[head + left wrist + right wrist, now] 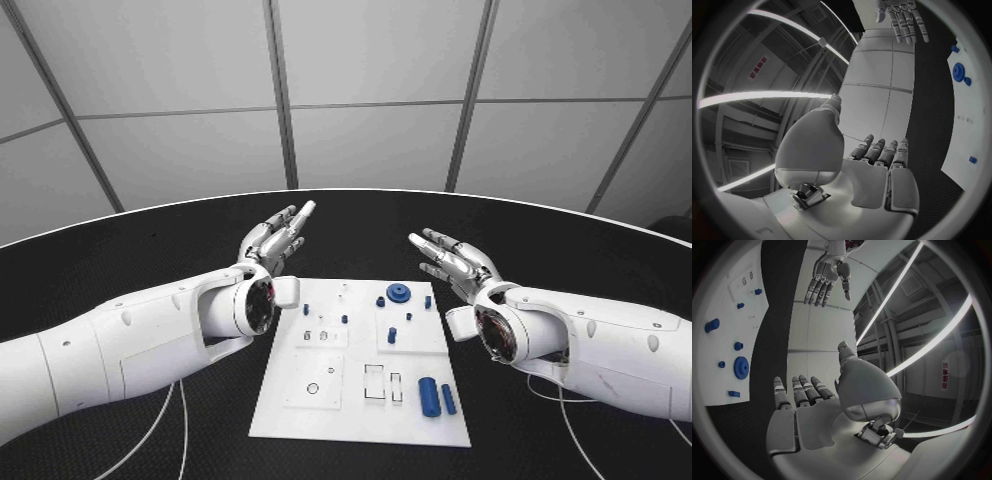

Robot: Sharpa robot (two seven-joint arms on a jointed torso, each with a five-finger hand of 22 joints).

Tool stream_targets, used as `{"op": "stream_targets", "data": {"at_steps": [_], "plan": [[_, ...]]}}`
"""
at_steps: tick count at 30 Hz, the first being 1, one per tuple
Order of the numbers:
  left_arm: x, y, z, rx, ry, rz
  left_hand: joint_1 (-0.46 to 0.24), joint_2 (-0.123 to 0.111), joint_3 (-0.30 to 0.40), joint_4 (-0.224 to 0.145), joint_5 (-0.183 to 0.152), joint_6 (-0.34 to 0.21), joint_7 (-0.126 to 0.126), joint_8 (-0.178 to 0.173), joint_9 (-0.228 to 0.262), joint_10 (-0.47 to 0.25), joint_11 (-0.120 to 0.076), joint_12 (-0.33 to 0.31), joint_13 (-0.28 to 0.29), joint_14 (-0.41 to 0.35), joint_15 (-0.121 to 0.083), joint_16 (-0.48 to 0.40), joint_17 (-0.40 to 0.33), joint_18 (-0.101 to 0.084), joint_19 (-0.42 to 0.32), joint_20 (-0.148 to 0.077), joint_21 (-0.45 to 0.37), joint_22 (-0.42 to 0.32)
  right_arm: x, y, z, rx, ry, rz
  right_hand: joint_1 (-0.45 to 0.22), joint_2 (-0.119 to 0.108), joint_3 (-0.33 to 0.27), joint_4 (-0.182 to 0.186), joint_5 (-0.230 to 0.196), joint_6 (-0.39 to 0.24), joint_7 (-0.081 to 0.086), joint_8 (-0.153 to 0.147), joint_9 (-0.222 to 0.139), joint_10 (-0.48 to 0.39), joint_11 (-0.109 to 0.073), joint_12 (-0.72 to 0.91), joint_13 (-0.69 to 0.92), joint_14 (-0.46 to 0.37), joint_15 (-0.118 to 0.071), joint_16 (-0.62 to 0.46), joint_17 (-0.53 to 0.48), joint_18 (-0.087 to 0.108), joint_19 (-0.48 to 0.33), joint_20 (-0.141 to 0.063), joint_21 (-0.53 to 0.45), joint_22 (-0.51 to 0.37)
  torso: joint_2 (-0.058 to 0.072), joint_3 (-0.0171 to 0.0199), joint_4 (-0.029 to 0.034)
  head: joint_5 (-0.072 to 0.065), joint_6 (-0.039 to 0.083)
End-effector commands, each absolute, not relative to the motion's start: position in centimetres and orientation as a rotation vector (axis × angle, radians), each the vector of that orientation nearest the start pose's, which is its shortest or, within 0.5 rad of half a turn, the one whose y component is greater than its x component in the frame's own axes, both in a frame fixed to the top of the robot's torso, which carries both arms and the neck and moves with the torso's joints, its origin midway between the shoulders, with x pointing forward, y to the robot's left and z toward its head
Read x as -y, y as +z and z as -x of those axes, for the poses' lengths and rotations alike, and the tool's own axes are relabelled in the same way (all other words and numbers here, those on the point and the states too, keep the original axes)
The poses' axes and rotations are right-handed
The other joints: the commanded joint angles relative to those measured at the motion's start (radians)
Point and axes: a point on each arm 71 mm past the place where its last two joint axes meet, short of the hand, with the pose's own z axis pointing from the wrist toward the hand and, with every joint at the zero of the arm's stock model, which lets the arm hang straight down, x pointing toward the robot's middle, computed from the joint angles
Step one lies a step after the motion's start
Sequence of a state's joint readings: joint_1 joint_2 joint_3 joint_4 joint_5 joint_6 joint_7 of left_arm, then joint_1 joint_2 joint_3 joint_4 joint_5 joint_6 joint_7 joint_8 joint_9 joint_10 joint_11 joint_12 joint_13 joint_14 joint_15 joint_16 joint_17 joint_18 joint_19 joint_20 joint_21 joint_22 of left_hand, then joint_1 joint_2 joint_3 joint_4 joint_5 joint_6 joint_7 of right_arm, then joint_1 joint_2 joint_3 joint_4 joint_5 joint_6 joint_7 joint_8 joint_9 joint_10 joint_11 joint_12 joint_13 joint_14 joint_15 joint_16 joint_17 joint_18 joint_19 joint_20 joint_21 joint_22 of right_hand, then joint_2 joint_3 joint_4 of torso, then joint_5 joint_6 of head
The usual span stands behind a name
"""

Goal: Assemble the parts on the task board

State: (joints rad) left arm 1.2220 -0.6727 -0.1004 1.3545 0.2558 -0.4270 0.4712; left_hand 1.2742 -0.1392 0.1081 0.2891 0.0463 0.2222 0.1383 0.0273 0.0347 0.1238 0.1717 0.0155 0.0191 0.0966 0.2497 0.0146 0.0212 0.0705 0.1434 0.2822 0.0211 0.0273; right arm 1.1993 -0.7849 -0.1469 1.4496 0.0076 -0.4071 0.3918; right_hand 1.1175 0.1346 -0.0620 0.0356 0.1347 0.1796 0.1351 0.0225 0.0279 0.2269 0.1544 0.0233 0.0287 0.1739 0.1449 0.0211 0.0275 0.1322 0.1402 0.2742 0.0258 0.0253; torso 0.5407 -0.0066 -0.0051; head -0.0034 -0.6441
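A: Left hand?

B: Raised off the desk beyond the board's far left corner. Fingers straight and spread, palm turned inward. Holding nothing.

A: Right hand?

B: Much the same. Up beside the board's far right corner, fingers apart, nothing in its grasp. Facing the left across the gap.

A: Parts?

B: All on the board, none lifted. Round blue disc near the far edge, with small blue bits around it. Big blue cylinder and thin blue pin lying side by side at the near right. Empty cutouts just left of those. Too small to tell which slot fits which.

A: Progress?

B: By the look of it, barely begun, if at all. Nothing picked yet.

A: Risks from here?

B: Several. Cylinder and pin almost touching, so reaching for one likely to nudge or roll the other, maybe off the near edge. Small pieces hard to pinch with broad fingers; easy to flick aside. Pushing down off-centre could slide the whole board, nothing visibly pinning it. Both hands dropping inward together: chance of knocking into each other over the middle.
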Motion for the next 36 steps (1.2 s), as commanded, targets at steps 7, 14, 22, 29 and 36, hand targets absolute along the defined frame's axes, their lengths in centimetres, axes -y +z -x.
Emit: {"op": "stream_targets", "data": {"at_steps": [7, 14, 22, 29, 36], "plan": [[-18.9, -19.6, -52.7, -1.272, -1.505, 1.373, 0.023, 0.006, 0.008, 0.007, 0.005, 0.015, 0.086, 0.008, 0.003, 0.007, 0.013, 0.006, 0.002, 0.011, 0.011, 0.008, 0.004, 0.017, -0.004, 0.009, 0.007, 0.001, 22.5, -20.7, -49.8, -1.422, 1.332, -0.963, 0.135, 0.026, 0.025, -0.131, -0.007, 0.173, 0.103, 0.039, 0.025, 0.215, 0.047, 0.022, 0.015, 0.222, 0.041, 0.038, 0.024, 0.038, 0.119, 0.018, 0.044, 0.019, 0.005, 0.0021, 0.0059, -0.023, -0.019], [-19.7, -19.1, -52.7, -1.278, -1.556, 1.347, 0.057, 0.082, 0.049, -0.008, 0.004, 0.245, 0.151, 0.081, 0.05, 0.261, 0.096, 0.06, 0.031, 0.315, 0.003, 0.126, 0.075, -0.008, 0.095, 0.015, 0.05, 0.024, 23.3, -20.1, -50.2, -1.4, 1.235, -0.751, 0.2, 0.019, 0.15, -0.312, 0.018, 0.599, 0.077, 0.119, 0.07, 0.689, 0.063, 0.052, 0.034, 0.687, 0.047, 0.139, 0.064, 0.035, 0.49, 0.018, 0.149, 0.049, 0.006, -0.0017, 0.002, -0.026, -0.032], [-20.6, -18.2, -52.2, -1.298, -1.584, 1.309, 0.122, 0.086, 0.052, -0.039, 0.004, 0.567, 0.137, 0.193, 0.116, 0.718, 0.055, 0.143, 0.05, 0.702, -0.06, 0.29, 0.153, 0.041, 0.507, 0.005, 0.225, 0.104, 23.4, -19.1, -50.7, -1.453, 1.123, -0.463, 0.166, -0.079, 0.378, -0.325, 0.037, 0.77, 0.07, 0.122, 0.066, 0.877, -0.001, 0.052, 0.035, 0.911, -0.027, 0.174, 0.094, 0.054, 0.776, -0.042, 0.222, 0.056, 0.015, -0.0052, 0.0, -0.033, -0.044], [-21.0, -17.3, -50.9, -1.327, -1.619, 1.303, 0.166, 0.082, 0.066, -0.071, 0.004, 0.619, 0.116, 0.208, 0.124, 0.794, 0.033, 0.134, 0.046, 0.776, -0.085, 0.312, 0.171, 0.1, 0.624, 0.002, 0.304, 0.133, 22.9, -18.4, -51.1, -1.552, 0.999, -0.224, 0.141, -0.149, 0.467, -0.316, 0.044, 0.833, 0.044, 0.137, 0.083, 0.984, -0.037, 0.052, 0.044, 1.05, -0.081, 0.219, 0.175, 0.049, 0.9, -0.106, 0.321, 0.105, 0.034, -0.0091, 0.0014, -0.031, -0.044], [-20.8, -16.4, -49.5, -1.357, -1.663, 1.296, 0.171, 0.08, 0.07, -0.076, 0.004, 0.622, 0.115, 0.206, 0.124, 0.802, 0.032, 0.126, 0.046, 0.778, -0.086, 0.309, 0.172, 0.098, 0.603, 0.005, 0.292, 0.126, 21.9, -18.1, -51.6, -1.624, 0.808, 0.023, 0.14, -0.175, 0.455, -0.305, 0.071, 0.871, 0.017, 0.153, 0.101, 1.056, -0.073, 0.062, 0.066, 1.228, -0.141, 0.334, 0.291, 0.051, 1.021, -0.162, 0.48, 0.195, 0.056, -0.0132, 0.0067, -0.033, -0.038]]}}
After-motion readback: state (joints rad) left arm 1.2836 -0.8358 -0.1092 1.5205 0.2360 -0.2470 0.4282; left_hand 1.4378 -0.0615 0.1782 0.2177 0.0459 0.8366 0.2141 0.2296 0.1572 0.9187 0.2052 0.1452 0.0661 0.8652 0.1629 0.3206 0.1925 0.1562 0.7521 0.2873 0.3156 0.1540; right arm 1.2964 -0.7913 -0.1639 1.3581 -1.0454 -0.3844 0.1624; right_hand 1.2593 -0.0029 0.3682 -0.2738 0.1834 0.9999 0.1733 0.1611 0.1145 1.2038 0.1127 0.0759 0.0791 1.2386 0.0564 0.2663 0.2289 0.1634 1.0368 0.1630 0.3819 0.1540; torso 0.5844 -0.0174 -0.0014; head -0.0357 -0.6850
